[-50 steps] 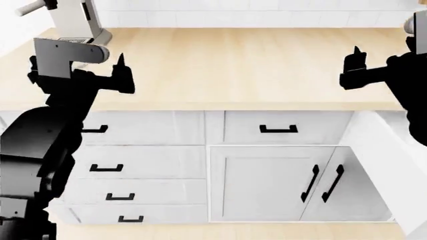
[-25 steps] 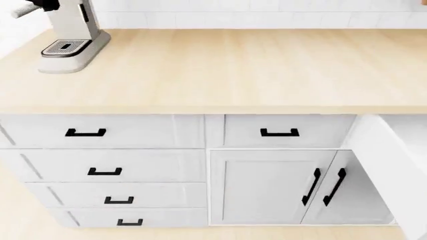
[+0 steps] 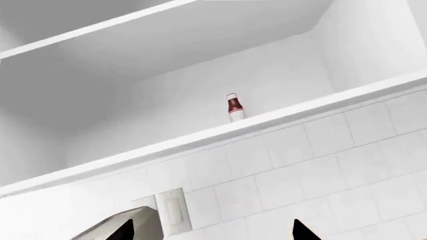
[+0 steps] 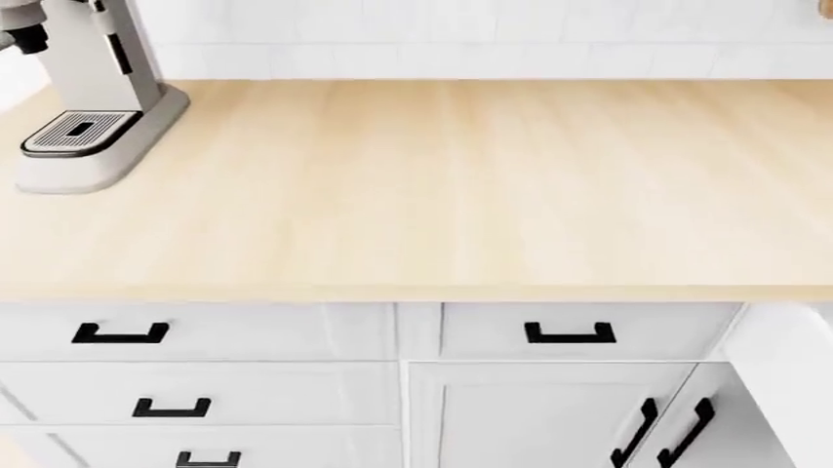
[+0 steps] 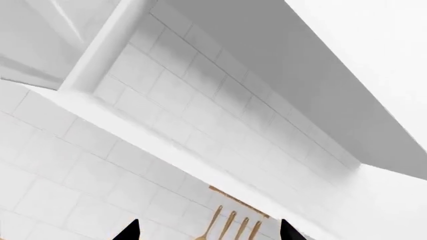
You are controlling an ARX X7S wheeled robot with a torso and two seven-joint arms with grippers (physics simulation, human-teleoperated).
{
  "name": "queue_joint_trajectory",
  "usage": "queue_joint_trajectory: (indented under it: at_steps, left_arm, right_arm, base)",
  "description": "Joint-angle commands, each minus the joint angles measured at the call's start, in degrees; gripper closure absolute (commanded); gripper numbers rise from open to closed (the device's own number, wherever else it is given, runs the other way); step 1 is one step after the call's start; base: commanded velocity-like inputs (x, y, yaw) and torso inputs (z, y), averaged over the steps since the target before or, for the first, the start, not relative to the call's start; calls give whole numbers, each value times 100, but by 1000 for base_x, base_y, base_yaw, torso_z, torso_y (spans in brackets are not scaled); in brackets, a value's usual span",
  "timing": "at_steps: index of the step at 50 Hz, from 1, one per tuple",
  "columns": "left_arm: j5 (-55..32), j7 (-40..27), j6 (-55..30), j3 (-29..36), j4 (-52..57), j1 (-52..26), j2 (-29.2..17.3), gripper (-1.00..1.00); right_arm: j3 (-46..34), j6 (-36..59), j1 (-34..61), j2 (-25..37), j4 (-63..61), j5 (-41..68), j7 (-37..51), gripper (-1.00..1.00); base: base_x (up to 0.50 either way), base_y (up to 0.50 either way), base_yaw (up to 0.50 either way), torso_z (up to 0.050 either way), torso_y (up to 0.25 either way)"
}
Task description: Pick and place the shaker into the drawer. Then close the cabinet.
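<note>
The shaker (image 3: 233, 107), a small upright bottle with a dark red upper part and white lower part, stands in an open wall cabinet (image 3: 280, 118) above glossy tiles (image 3: 320, 170). Both arms point upward: left gripper (image 3: 212, 231) and right gripper (image 5: 208, 231) appear spread, only fingertips visible. The cabinet (image 4: 547, 419) sits above a wood-grain counter (image 4: 443, 185).

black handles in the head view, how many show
6: four horizontal ones, upper left drawer, below it, cut off at the edge, middle drawer; two vertical cabinet bars. More may be below frame.
</note>
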Motion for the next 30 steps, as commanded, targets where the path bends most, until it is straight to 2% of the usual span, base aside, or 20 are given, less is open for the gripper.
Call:
queue_joint_trajectory:
  at_steps: [1,20,30]
  left_arm:
    - [-154,-88,-86,-123,257,227,103,-100]
    - [-270,-119,-126,-180,471,498,125,-100]
    - [-302,-107,-125,-196,499,525,104,-100]
  right_arm:
    - [-17,8,222,-135,62,-65,-14,-100]
    - [20,-30,54,-146,-54,-17,23,-100]
    - [-22,-66,12,-166,-113,-17,-3,-100]
  base:
    - [500,0,0,0,11]
    - [500,-2,0,0,2]
    - [500,-145,0,0,3]
